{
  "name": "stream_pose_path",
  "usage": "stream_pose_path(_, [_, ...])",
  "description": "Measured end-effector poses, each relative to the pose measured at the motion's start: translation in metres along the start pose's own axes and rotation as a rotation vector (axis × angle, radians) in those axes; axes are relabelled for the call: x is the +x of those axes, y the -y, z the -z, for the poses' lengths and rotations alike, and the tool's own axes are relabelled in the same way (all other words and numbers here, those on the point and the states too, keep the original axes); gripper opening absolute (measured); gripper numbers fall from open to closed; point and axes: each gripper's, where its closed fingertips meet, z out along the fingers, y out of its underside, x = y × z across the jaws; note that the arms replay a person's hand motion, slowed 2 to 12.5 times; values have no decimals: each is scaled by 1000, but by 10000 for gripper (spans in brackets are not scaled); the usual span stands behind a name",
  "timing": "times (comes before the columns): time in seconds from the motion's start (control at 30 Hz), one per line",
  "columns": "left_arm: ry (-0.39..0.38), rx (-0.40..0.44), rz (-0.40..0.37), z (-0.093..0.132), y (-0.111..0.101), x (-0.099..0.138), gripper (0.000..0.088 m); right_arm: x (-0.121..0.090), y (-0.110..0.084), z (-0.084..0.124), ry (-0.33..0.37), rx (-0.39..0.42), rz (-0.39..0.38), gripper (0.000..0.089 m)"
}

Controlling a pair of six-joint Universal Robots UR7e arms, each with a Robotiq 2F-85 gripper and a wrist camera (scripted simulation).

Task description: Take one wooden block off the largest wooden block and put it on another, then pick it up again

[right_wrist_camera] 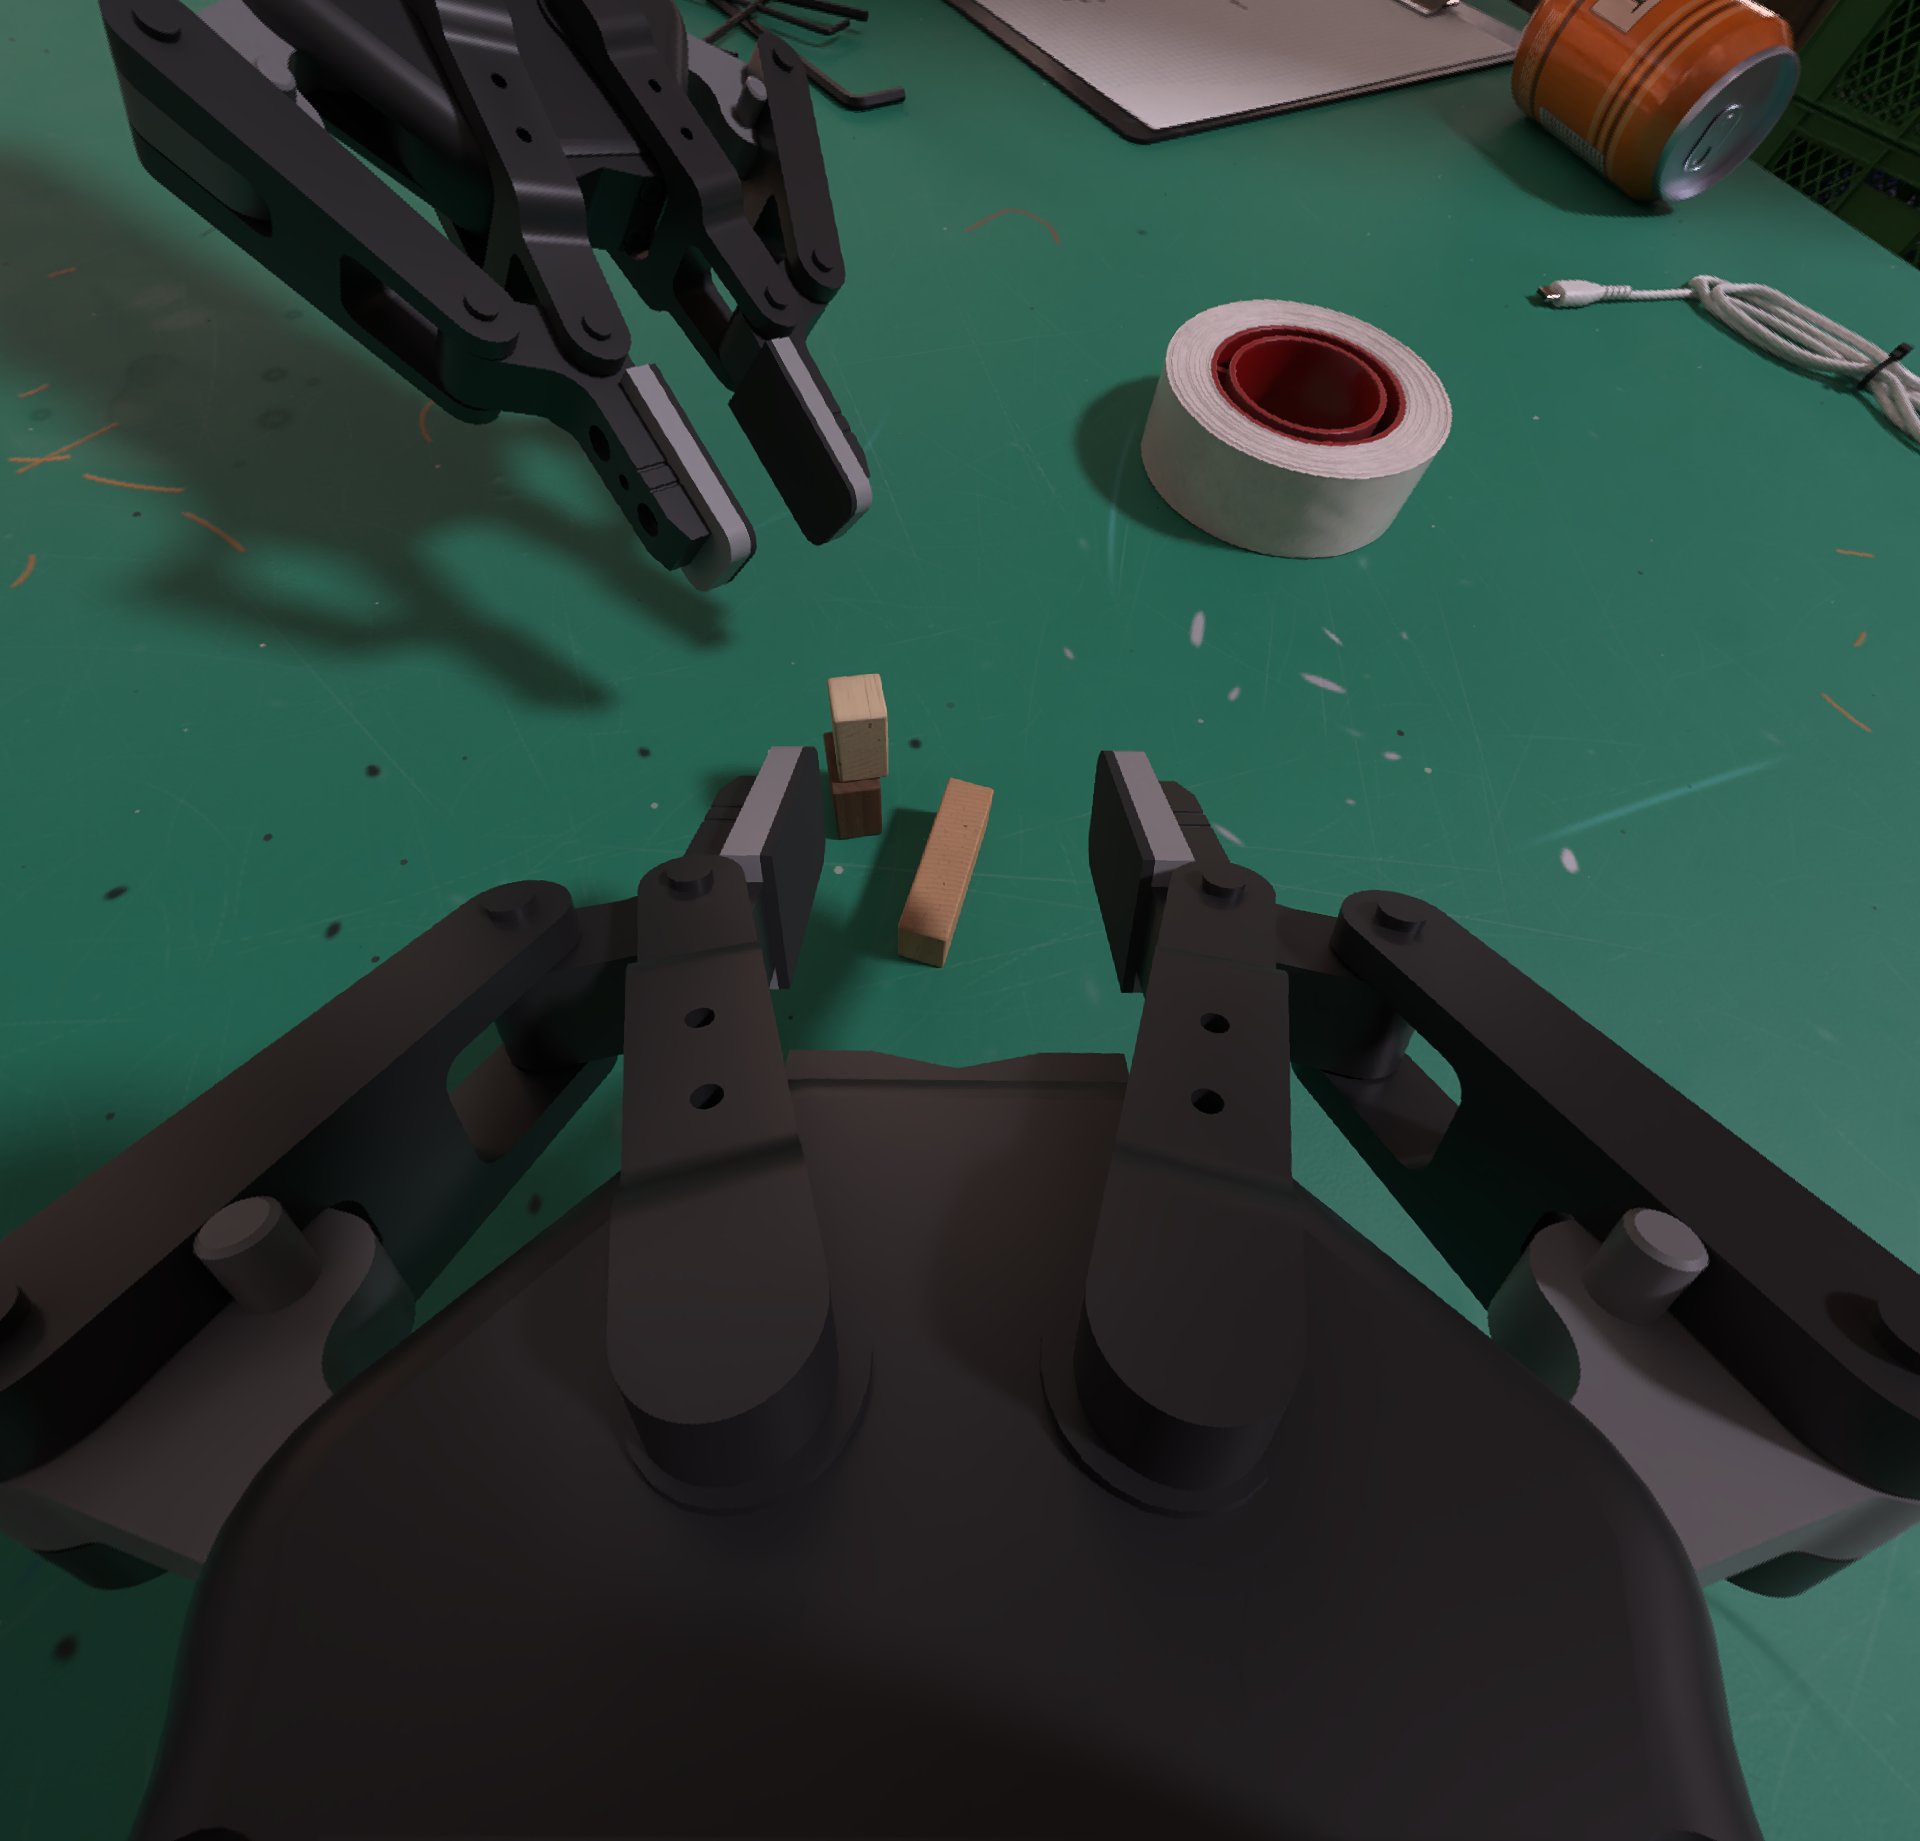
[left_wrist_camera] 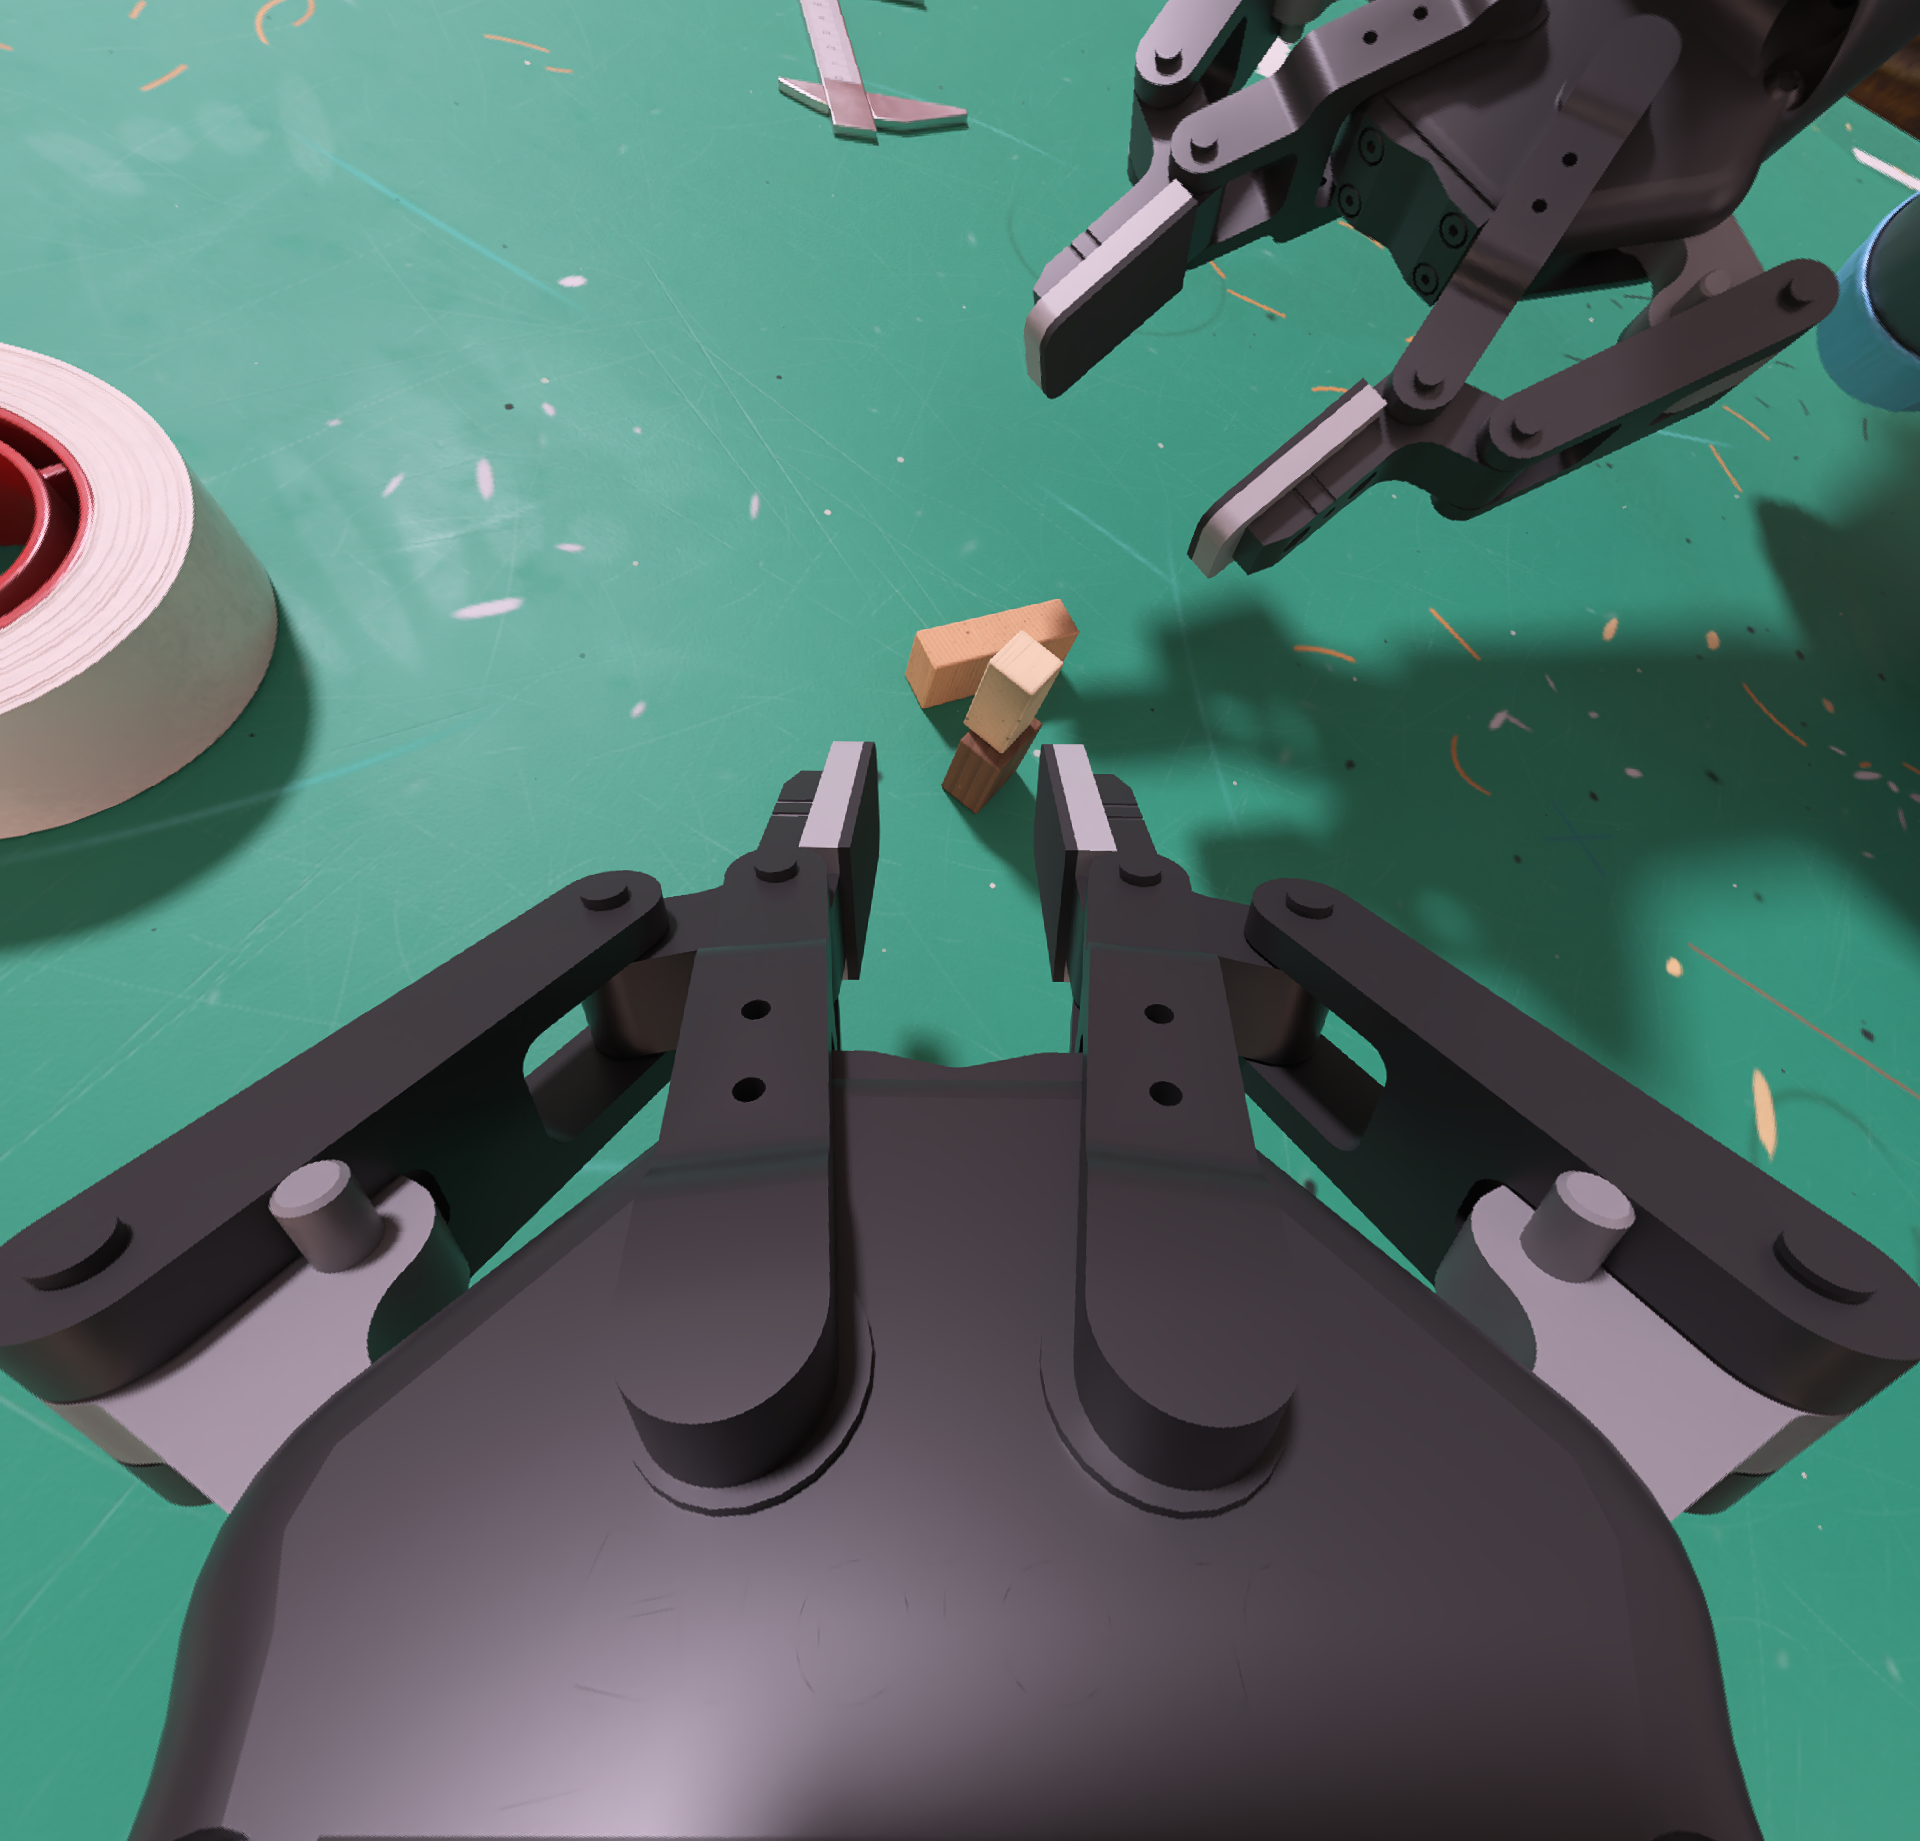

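Observation:
A pale wooden block [right_wrist_camera: 858, 726] stands on a small dark brown block [right_wrist_camera: 856, 809] on the green mat. The long tan block [right_wrist_camera: 945, 872], the largest, lies flat just right of them with nothing on it. My right gripper [right_wrist_camera: 956, 768] is open and empty above the long block, and its left finger is close beside the stack. In the left wrist view the pale block [left_wrist_camera: 1013, 690] sits on the dark block [left_wrist_camera: 977, 773], with the long block [left_wrist_camera: 987, 648] behind. My left gripper [left_wrist_camera: 956, 763] is open and empty, raised just short of the stack. The right gripper [left_wrist_camera: 1132, 461] hangs open at the upper right.
A white tape roll [right_wrist_camera: 1294, 425] with a red core stands right of the blocks and also shows in the left wrist view [left_wrist_camera: 104, 596]. A clipboard [right_wrist_camera: 1216, 25], an orange can [right_wrist_camera: 1652, 66], a white cable [right_wrist_camera: 1766, 326] and hex keys [right_wrist_camera: 790, 15] lie farther off. A caliper [left_wrist_camera: 852, 35] lies at the far side.

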Motion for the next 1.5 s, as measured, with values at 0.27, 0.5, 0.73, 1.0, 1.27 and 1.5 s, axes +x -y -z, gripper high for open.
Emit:
stream_pose_path(0.27, [-1,1,0,0,0,0,276,0,0,0,0,-2,0,467])
stream_pose_path(0.5, [-1,2,0,0,0,0,276,0,0,-1,-1,-4,3,467])
stream_pose_path(0.73, [-1,1,0,0,0,0,276,0,0,-1,0,-4,2,466])
stream_pose_path(1.0, [-1,0,0,0,0,0,276,0,0,-1,3,-5,0,466])
stream_pose_path(1.27, [-1,-6,2,-1,-1,0,276,-2,1,-4,44,-10,-16,470])
stream_pose_path(1.5, [-1,-13,1,-2,-1,0,275,-8,14,-16,122,18,-47,470])
